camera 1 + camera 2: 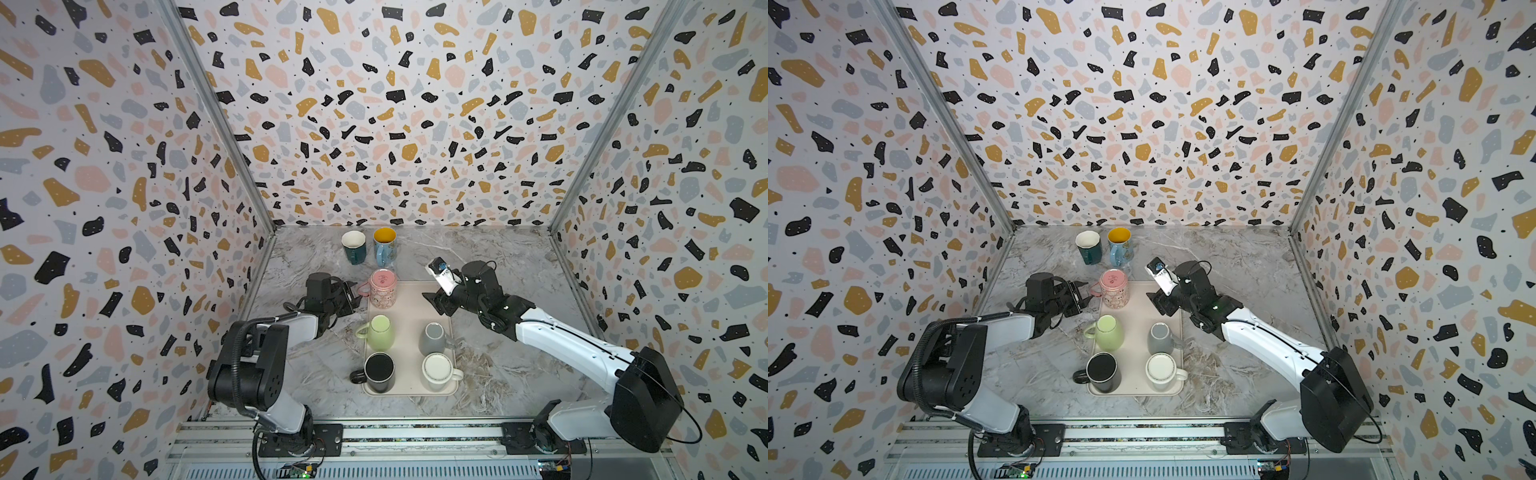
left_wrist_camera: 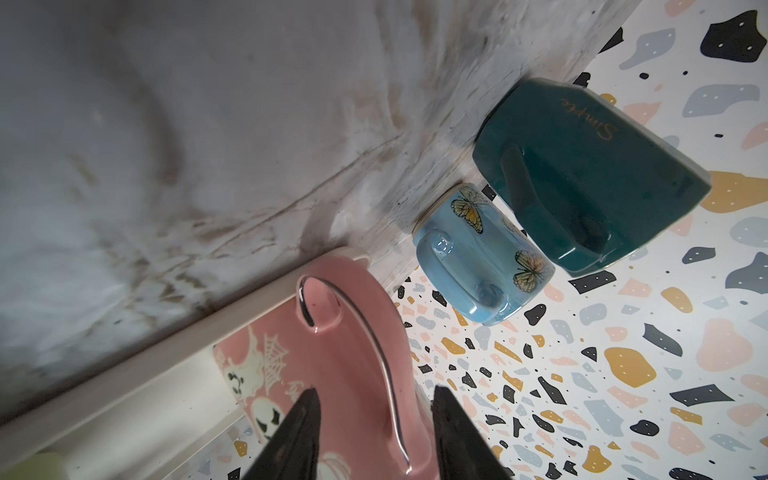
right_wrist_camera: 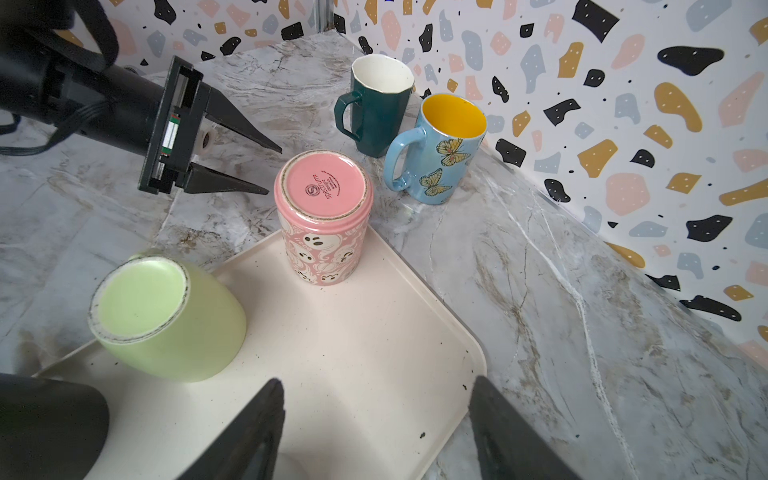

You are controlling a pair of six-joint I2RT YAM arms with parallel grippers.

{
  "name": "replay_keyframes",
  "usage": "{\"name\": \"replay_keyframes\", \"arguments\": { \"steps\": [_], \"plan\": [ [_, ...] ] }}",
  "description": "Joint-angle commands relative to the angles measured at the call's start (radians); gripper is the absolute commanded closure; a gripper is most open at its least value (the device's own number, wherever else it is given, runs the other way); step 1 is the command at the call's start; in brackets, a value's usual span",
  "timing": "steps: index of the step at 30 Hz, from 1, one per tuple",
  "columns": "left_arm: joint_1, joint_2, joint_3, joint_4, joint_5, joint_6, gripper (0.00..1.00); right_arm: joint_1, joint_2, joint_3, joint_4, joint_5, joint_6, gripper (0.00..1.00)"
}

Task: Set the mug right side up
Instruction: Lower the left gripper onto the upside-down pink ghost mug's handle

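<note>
A pink ghost-pattern mug (image 1: 383,289) (image 1: 1115,289) (image 3: 324,216) stands upside down, base up, on the far left corner of a cream tray (image 1: 411,299) (image 3: 374,332). Its handle (image 2: 365,365) points left, away from the tray. My left gripper (image 1: 355,293) (image 1: 1084,293) (image 2: 376,390) (image 3: 274,170) is open, level with the handle. One finger stands on each side of the handle, and a thin gap shows on one side. My right gripper (image 1: 432,303) (image 1: 1156,301) (image 3: 376,382) hovers open over the tray's far right part, holding nothing.
Nearer on the tray stand a green mug (image 1: 380,332), a grey mug (image 1: 434,338), a black mug (image 1: 379,372) and a white mug (image 1: 438,372). A teal mug (image 1: 354,247) and a blue butterfly mug (image 1: 384,245) stand upright near the back wall, just behind the pink mug.
</note>
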Motion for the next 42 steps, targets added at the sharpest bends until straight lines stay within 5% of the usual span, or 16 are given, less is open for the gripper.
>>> {"name": "replay_keyframes", "arguments": {
  "steps": [1,26,32,42],
  "plan": [
    [-0.018,0.028,0.036,0.086,-0.001,-0.070,0.56,-0.007,0.008,0.043,0.002,-0.005,0.003,0.28],
    [-0.055,0.192,0.104,0.223,-0.002,-0.092,0.61,-0.025,0.020,0.044,0.001,-0.006,0.001,0.28],
    [-0.058,0.206,0.105,0.246,0.003,-0.094,0.69,-0.026,0.021,0.042,0.004,-0.004,0.002,0.28],
    [-0.068,0.242,0.106,0.309,0.029,-0.097,1.00,-0.026,0.027,0.037,0.006,0.009,0.002,0.28]
  ]
}}
